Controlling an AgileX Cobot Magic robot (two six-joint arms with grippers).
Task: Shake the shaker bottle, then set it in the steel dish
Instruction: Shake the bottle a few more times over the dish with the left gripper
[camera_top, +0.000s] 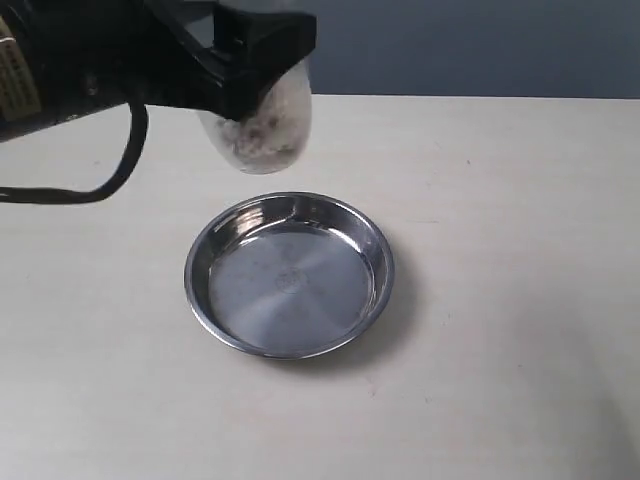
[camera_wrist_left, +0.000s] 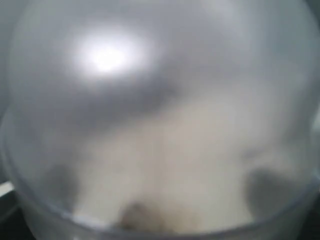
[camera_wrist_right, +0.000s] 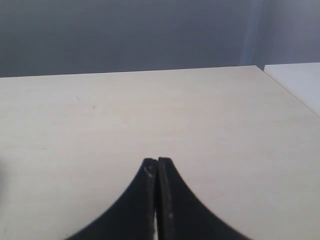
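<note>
— Where was the shaker bottle (camera_top: 272, 135)?
— Clamped between the jaws of the left gripper (camera_top: 245, 70), held in the air near the steel dish (camera_top: 250, 300), not touching it.
— And the right gripper (camera_wrist_right: 158, 167)?
— Jaws pressed together, empty, over the table (camera_wrist_right: 225, 125).

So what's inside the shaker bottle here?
Dark brownish bits and pale clumps show in the shaker bottle, at its lower end. The left claw covers the rest, so that part is hidden.

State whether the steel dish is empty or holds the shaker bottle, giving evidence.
Empty: the steel dish shows a bare bottom; the left gripper holds the shaker bottle in the air.
</note>
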